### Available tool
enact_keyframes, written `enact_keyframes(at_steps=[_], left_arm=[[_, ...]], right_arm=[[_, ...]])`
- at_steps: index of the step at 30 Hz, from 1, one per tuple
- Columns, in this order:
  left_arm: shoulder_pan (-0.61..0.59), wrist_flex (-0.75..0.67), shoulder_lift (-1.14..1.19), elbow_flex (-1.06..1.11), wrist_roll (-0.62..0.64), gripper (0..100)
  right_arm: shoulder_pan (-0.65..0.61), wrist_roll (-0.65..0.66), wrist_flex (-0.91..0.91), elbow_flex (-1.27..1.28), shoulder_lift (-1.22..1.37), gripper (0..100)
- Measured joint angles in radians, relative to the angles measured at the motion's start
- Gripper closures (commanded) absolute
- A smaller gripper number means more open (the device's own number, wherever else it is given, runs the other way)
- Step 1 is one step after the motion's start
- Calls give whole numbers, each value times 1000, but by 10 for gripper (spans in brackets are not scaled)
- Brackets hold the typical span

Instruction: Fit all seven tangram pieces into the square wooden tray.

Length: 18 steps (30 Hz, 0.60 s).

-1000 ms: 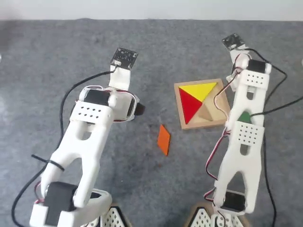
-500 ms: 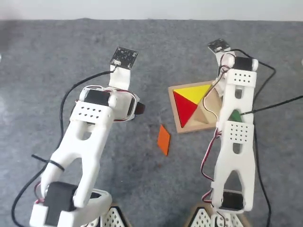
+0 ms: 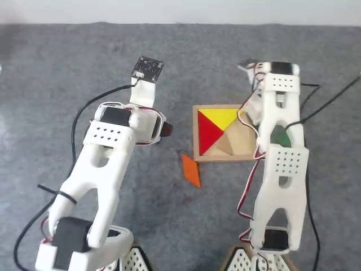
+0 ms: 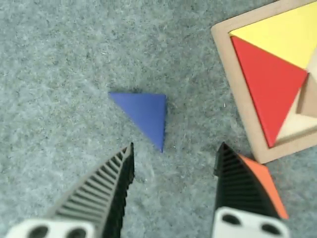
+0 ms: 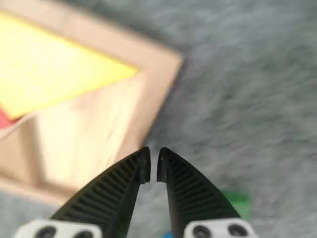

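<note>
Wooden square tray [image 3: 225, 158] holds a yellow triangle [image 3: 221, 117] and a red triangle [image 3: 208, 134], with an orange parallelogram [image 3: 190, 170] near-left of it. The left gripper [image 4: 176, 147] is spread above a blue triangle [image 4: 143, 113]. The right gripper [image 5: 152, 166] is pressed together and empty, by the tray's right rim.

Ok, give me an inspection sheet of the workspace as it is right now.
Surface: grey felt mat, flat.
Job's things: wooden tray holds yellow triangle and red triangle, bare wood beside them; orange parallelogram on the mat by the tray's corner; blue triangle on the mat; green piece partly hidden under the right arm.
Clutter: nothing seen.
Grippers: left gripper open above the blue triangle; right gripper shut, empty, at the tray's edge.
Cables: black cable along the left arm; red and white wires down the right arm.
Surroundings: pale wall strip beyond the mat.
</note>
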Motion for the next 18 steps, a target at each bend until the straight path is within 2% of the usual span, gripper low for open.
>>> enact_keyframes(at_steps=[4,11,15,18], left_arm=[[0,2,0,0,0,742],[0,32,0,0,0,742],[41,86,0,0,2,741],[114,164,0,0,23,739]], right_arm=[[-48,-35,0,147,-143,945],[23,-51,0,319,-489,945],[86,17,-3,580,-752,945],[193,57,-112,875,-968,945]])
